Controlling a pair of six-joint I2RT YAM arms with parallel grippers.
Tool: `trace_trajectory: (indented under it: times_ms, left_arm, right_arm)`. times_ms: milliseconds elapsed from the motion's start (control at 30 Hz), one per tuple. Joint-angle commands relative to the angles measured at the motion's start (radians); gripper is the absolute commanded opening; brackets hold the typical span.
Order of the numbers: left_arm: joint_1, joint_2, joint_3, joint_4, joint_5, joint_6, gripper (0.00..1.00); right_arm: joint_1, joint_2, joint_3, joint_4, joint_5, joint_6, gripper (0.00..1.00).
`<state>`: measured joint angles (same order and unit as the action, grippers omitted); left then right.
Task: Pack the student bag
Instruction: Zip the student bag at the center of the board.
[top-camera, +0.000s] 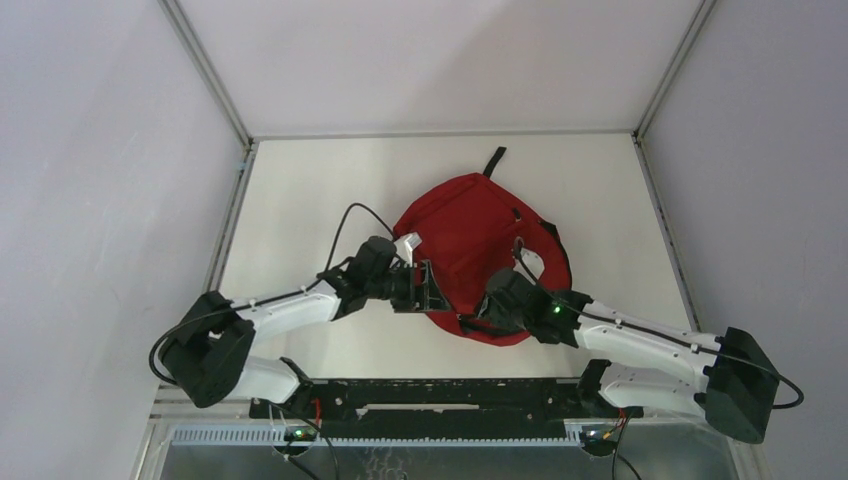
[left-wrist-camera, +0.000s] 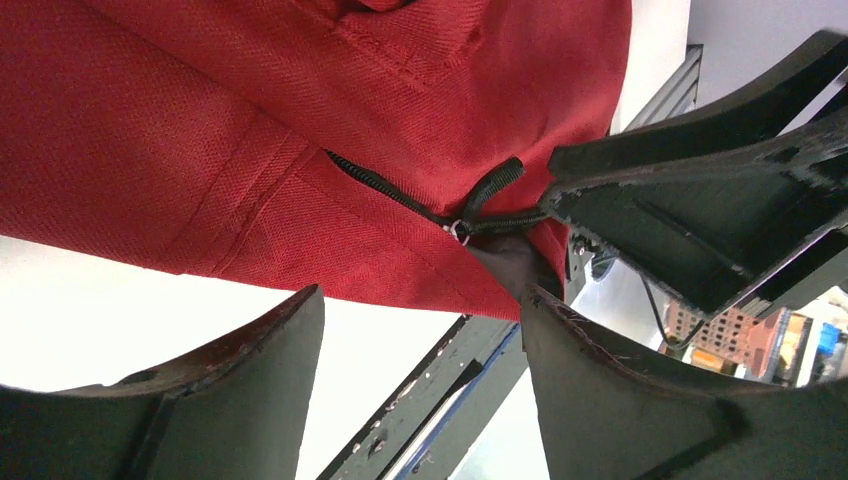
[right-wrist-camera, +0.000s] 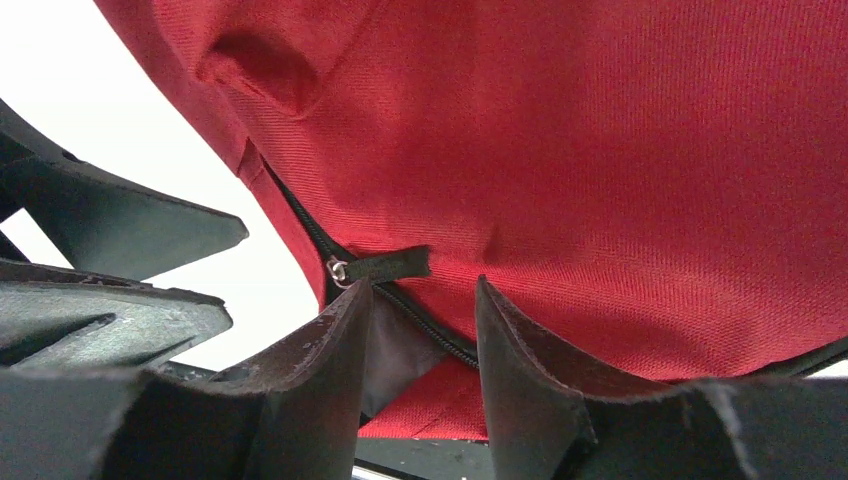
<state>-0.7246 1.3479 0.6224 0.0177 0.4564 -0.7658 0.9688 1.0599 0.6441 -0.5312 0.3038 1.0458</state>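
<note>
The red student bag (top-camera: 470, 235) lies flat in the middle of the table, its black top loop (top-camera: 493, 160) pointing away. Both grippers meet at its near edge. My left gripper (top-camera: 428, 290) is open at the bag's near left edge; in the left wrist view (left-wrist-camera: 420, 295) its jaws stand wide apart just below the red fabric (left-wrist-camera: 250, 130), holding nothing. My right gripper (top-camera: 478, 318) is closing; in the right wrist view (right-wrist-camera: 420, 292) its jaws straddle the black zipper (right-wrist-camera: 430, 335) and grey lining (right-wrist-camera: 395, 355). The zipper pull (right-wrist-camera: 388, 266) lies just above its left finger.
The zipper pull also shows in the left wrist view (left-wrist-camera: 460, 230), beside the right gripper's fingers (left-wrist-camera: 690, 220). The left gripper's fingers (right-wrist-camera: 110, 235) show at the left of the right wrist view. A black rail (top-camera: 440, 395) runs along the table's near edge. Grey walls enclose the table.
</note>
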Motion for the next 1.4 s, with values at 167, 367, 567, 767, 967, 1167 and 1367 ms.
trace_trajectory:
  times_ms: [167,367,567,767,967,1167,1367]
  left_arm:
    - [-0.009,0.070,0.028,0.099,0.010,-0.076,0.75]
    - [-0.012,0.105,0.045,0.101,0.013,-0.072,0.73]
    - [-0.020,0.128,0.047,0.123,0.016,-0.081,0.71]
    - [-0.021,0.140,0.059,0.126,0.002,-0.085,0.70]
    - [-0.021,0.160,0.096,0.137,0.019,-0.086,0.69]
    - [-0.021,0.161,0.121,0.139,0.034,-0.092,0.69]
    - [-0.020,0.148,0.125,0.146,0.020,-0.132,0.68]
  right_arm:
    - [0.010,-0.020,-0.104,0.185,-0.033,0.162,0.49]
    - [-0.007,0.028,-0.106,0.260,-0.056,0.145,0.41]
    - [-0.034,0.084,-0.106,0.303,-0.057,0.137,0.33]
    - [-0.027,0.040,-0.122,0.306,0.030,0.140,0.00]
    - [0.009,-0.087,-0.125,0.224,0.128,0.147,0.00]
    - [0.080,-0.182,-0.126,0.240,0.161,0.151,0.00]
    - [0.136,-0.207,-0.124,0.251,0.174,0.162,0.00]
